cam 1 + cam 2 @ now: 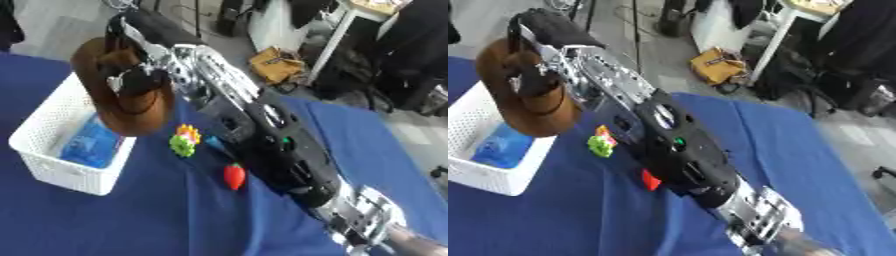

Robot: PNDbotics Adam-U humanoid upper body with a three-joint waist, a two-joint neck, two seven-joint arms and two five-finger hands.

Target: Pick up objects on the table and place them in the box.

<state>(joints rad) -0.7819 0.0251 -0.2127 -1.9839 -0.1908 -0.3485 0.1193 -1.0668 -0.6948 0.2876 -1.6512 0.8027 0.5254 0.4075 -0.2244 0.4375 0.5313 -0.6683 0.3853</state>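
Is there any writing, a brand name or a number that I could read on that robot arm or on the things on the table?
None can be read.
The right hand, the brown bowl-like thing it holds and the white box show no lettering.
The blue packet in the box is too blurred to tell.
The yellow bag on the floor shows no readable mark.

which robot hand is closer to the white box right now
The right. The right robot hand holds a brown bowl-shaped object over the far right corner of the white box. The left robot hand shows in neither view.
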